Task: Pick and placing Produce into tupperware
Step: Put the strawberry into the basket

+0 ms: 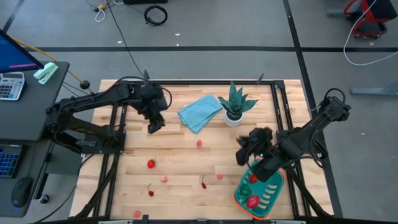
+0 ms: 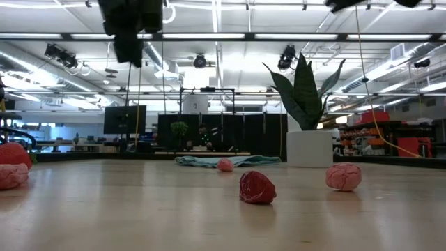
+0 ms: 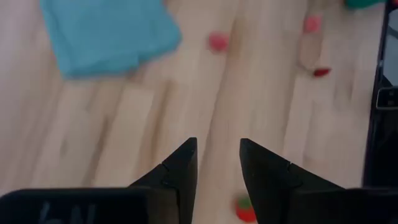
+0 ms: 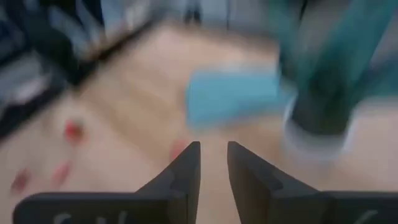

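Pincer, left (image 1: 154,126): held above the tabletop (image 1: 186,168) toward ten o'clock of its centre, just beside the light blue cloth (image 1: 200,112); its fingers (image 3: 180,168) are seen narrowly parted in the left wrist view, with nothing between them. A red piece with a green top (image 3: 244,208) is seen on the wood just beyond the fingertips.

Pincer, right (image 1: 244,151): held above the tabletop toward four o'clock, just beside the upper edge of the tupperware (image 1: 270,200); its fingers (image 4: 183,171) are seen a narrow gap apart in the right wrist view, and nothing is held.

Tupperware: teal with an orange rim band, set at the five o'clock corner of the tabletop. Red produce (image 1: 252,201) and a green piece (image 1: 245,190) are seen inside it.

Produce, loose on the wood: one pink piece (image 1: 199,143) near the centre; one red piece (image 1: 151,163) toward eight o'clock; further small red and pink pieces (image 1: 203,182) scattered along the six o'clock side. In the low view a dark red piece (image 2: 257,187) and a pink one (image 2: 343,176) are seen lying apart.

Potted plant (image 1: 235,104): spiky green leaves in a white pot, placed at one o'clock, just beside the cloth.
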